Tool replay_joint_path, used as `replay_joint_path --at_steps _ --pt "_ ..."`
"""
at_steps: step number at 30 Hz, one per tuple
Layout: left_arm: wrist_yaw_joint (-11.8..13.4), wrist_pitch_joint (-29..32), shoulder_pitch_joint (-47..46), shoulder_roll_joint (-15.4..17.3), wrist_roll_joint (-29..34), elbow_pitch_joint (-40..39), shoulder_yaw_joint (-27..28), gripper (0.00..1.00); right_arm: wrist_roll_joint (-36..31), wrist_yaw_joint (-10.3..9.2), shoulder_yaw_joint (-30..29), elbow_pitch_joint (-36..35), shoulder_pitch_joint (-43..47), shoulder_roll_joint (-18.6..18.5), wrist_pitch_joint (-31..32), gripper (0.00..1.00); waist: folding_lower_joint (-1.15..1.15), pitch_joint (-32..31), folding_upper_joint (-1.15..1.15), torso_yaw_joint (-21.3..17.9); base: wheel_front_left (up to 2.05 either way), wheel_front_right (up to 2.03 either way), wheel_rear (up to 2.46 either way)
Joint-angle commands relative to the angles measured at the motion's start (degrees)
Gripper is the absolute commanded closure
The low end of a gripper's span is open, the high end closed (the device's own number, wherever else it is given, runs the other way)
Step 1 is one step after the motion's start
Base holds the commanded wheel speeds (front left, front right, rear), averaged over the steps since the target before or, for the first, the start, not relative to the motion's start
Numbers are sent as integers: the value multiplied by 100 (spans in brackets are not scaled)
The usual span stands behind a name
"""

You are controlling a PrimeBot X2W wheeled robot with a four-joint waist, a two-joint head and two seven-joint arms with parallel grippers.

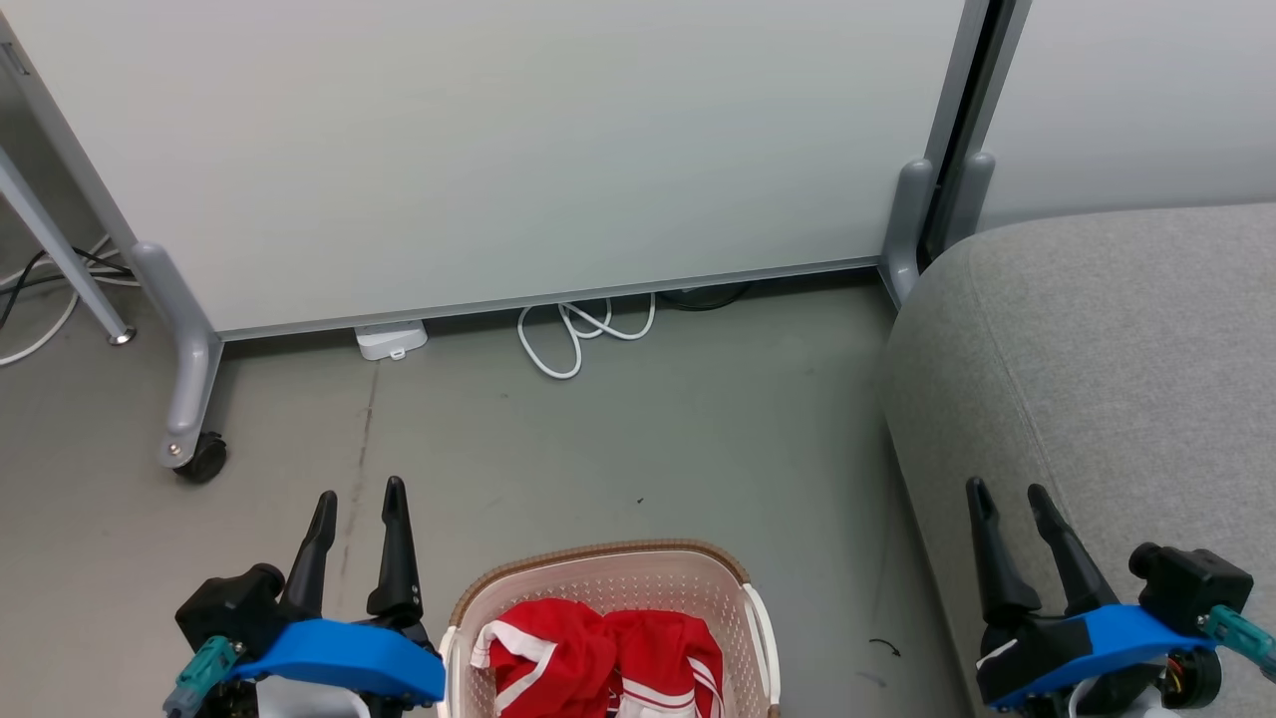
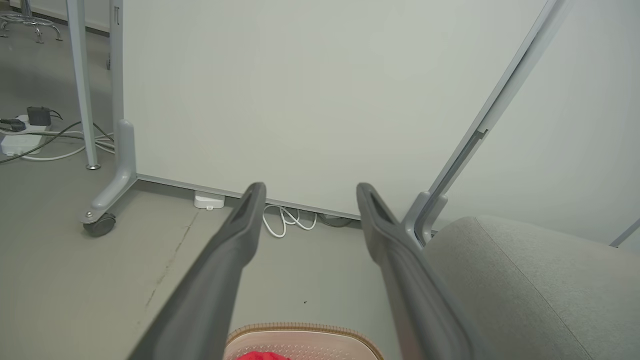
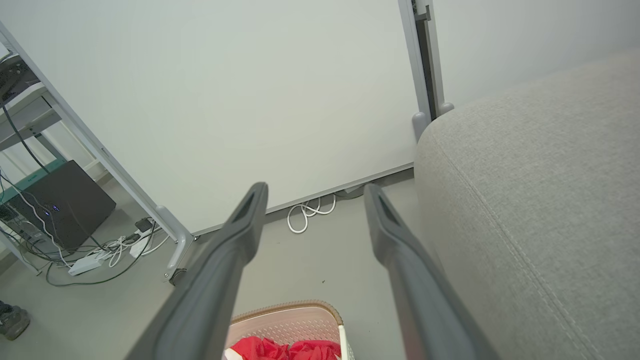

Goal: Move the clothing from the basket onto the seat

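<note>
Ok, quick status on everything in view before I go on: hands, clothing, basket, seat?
left hand: open, holding nothing, beside the basket.
right hand: open, holding nothing, by the seat.
clothing: crumpled inside the basket, not gripped.
basket: upright on the floor.
seat: no clothing on the visible part.

Left tool (image 1: 361, 489), right tool (image 1: 1006, 487), both agape

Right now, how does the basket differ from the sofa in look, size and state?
The basket is cream perforated plastic with a brown rim; the sofa is grey fabric with seams.
The basket is much smaller than the sofa.
The basket holds the red clothing; the sofa's visible part carries none.
Both stand on the grey floor.
</note>
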Motion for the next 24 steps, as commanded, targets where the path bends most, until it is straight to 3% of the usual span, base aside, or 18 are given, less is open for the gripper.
replay_joint_path --at_steps 1,24 --pt "-17 -62 -133 36 166 -29 -15 0 -193 10 20 -67 -93 -42 -48 0 0 1 0 -2 0 0 0" --pt "-42 -338 -102 -41 837 121 -4 0 -1289 13 -6 -112 -33 -48 -72 0 0 -12 0 21 0 0 0"
